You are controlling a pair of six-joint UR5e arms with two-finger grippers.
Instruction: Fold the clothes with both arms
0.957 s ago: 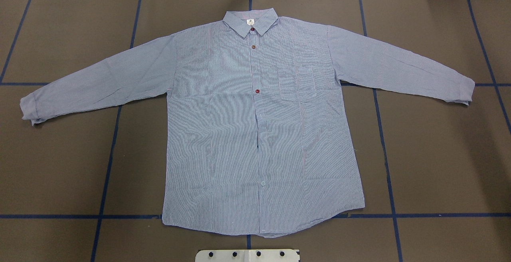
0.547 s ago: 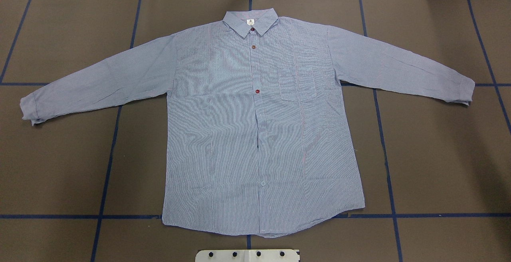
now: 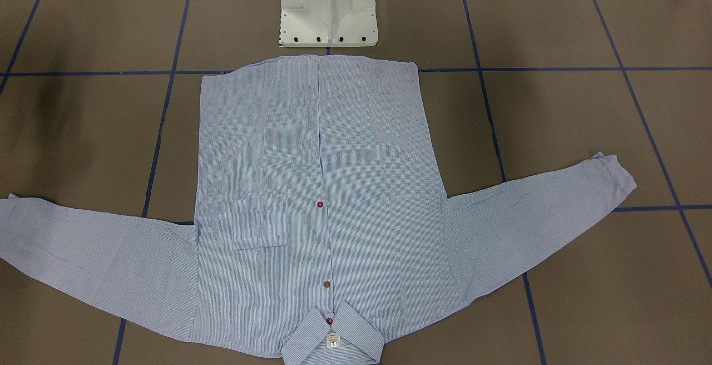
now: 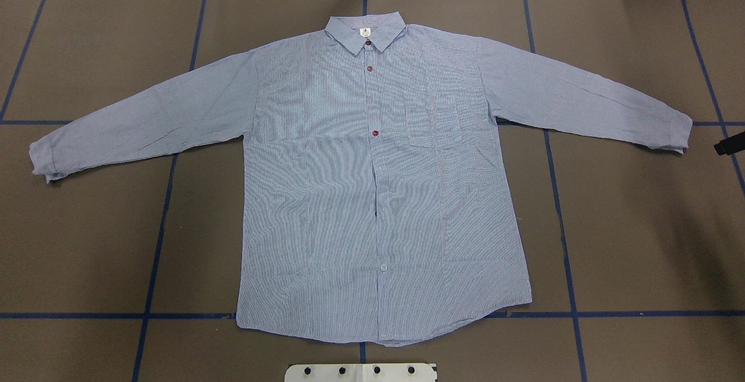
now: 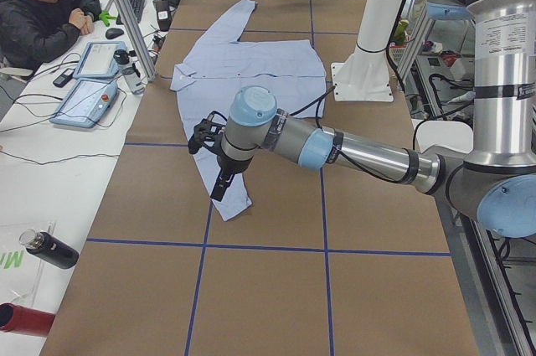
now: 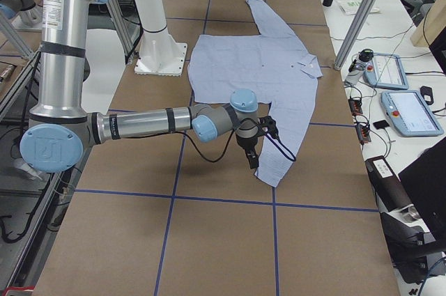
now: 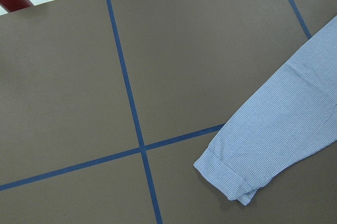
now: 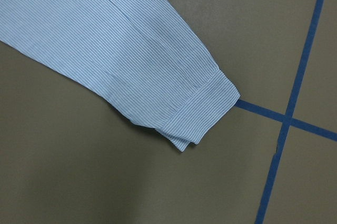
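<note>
Counter: your brown counter (image 4: 87, 242), gridded in blue tape.
Shirt: one light-blue, white-striped long-sleeved shirt (image 4: 326, 195), flat at the centre, sleeves spread.
End effectors: two, black; left end effector (image 5: 219, 194) and right end effector (image 6: 251, 164) each above a cuff; you cannot tell whether either is open or closed.
Label: one small white collar label (image 4: 365, 32), writing unreadable.
Buttons: two red buttons (image 4: 375, 133), one brown button (image 4: 369, 68), one pale button (image 4: 383, 267).

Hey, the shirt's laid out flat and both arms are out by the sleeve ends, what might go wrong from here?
The left cuff and the right cuff each show a corner folded over, so the left gripper or the right gripper may pinch just one layer, or lock that crease in. The placket gapes below the red button; dragging a sleeve across the shirt might pull the front panels askew.
</note>
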